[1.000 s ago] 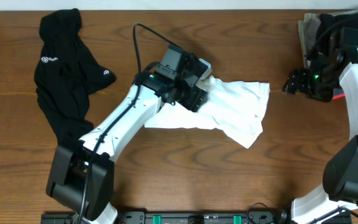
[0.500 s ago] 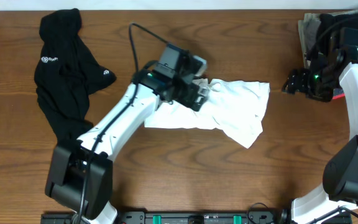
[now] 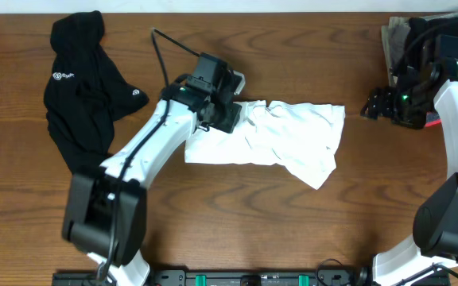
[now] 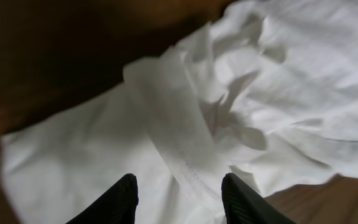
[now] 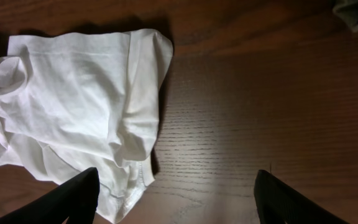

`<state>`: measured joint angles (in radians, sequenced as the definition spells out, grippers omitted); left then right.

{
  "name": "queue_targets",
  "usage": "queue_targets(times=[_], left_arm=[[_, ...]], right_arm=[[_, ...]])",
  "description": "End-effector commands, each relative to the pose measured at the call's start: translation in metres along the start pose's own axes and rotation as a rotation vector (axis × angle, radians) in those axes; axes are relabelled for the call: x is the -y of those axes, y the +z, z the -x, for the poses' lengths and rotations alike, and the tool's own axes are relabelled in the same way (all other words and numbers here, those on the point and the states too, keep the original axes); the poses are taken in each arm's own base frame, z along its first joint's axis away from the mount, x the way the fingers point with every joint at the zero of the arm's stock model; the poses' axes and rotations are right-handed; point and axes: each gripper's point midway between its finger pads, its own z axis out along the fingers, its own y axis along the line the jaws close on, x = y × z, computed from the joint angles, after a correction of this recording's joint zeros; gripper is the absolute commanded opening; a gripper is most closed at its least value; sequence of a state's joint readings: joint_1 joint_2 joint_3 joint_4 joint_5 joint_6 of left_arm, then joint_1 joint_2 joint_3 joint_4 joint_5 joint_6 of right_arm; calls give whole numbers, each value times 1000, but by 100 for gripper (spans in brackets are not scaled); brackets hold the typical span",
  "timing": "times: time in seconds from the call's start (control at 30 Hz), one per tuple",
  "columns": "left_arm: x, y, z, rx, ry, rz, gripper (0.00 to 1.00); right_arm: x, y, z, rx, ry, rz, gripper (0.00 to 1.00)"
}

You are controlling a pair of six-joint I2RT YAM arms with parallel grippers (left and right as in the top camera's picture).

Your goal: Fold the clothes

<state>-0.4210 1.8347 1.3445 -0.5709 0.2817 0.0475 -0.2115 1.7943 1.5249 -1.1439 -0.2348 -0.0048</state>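
wooden bench [image 3: 237, 230] is carrying the white t-shirt [image 3: 293, 139] lying lengthwise left-right, left fingers [image 4: 120, 202] part open above its fold, right fingers [image 5: 67, 202] gaping empty.

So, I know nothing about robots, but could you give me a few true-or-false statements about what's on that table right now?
1. The soft white cotton T-shirt lies neatly folded in a square. False: it is crumpled and spread out.
2. The black garment with a small white logo lies apart from the T-shirt, on the side of the left arm. True.
3. The jaws of the right arm hold a T-shirt corner. False: they stand open over the bare brown wooden table, holding nothing.
4. A band of white cloth lies below the jaws of the left arm. True.
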Motion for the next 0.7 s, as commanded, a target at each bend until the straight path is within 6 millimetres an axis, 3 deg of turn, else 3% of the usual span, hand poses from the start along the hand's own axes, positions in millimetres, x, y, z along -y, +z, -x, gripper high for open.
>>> queue_targets(times=[0.0,0.2,0.4,0.53,0.67], left_arm=[[-5,22,-12,-56,-29,4,46],[-7,33,-12,-58,-74,2,46],[14,32,-7,-44,-72,-116,39],[25,35,-11,-60,-65,-140,31],[33,44,-18,-90,-52,-148,30]], right_arm=[[-10,-6,3,21,-34,5,78],[-10,-6,3,22,-35,5,78],[-10,-6,3,23,-36,5,78],[-10,-6,3,22,-36,5,78],[-10,-6,3,22,-36,5,78]])
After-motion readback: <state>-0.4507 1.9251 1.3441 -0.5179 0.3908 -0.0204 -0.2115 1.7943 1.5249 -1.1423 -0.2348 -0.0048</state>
